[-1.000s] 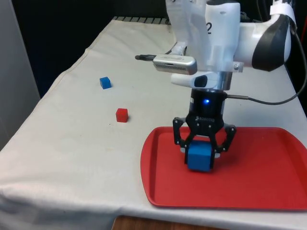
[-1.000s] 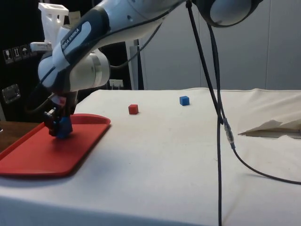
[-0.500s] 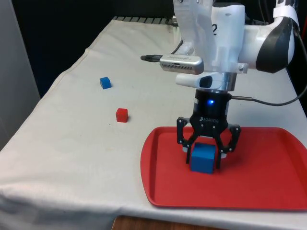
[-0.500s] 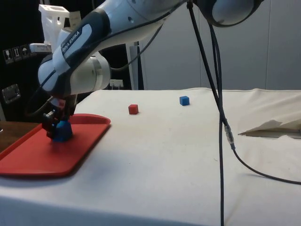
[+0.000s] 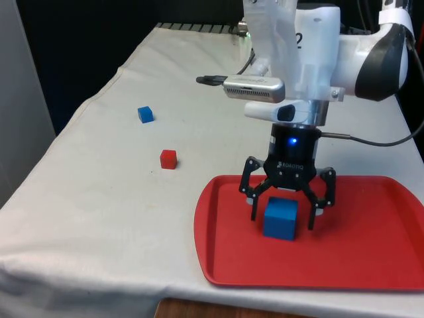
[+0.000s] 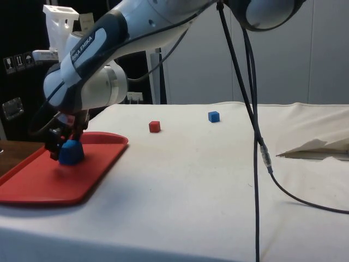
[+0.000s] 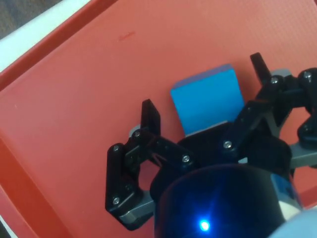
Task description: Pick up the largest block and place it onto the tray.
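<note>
The big blue block [image 5: 279, 219] sits flat on the red tray [image 5: 371, 265], near the tray's end toward the front view's left. It looks like a hard little cube with flat sides and sharp corners. I think it is light, and stiff enough that a squeeze will not hurt it. The sides look smooth, so it might slip if I only pinch a corner. The best place to take hold is two flat sides that face away from each other, near the middle.

My pincer [image 5: 285, 202] hangs right over the block. My fingers [image 7: 148, 116] are spread wide, one on each side of it, and there is a gap between them and the block. I am holding nothing. The block rests on the tray by itself.

Off the tray, on the white cloth [image 5: 99, 218], there is a small red block [image 5: 168, 159]. Farther away is a small blue block [image 5: 145, 114]. Both are much smaller than the one on my tray.
</note>
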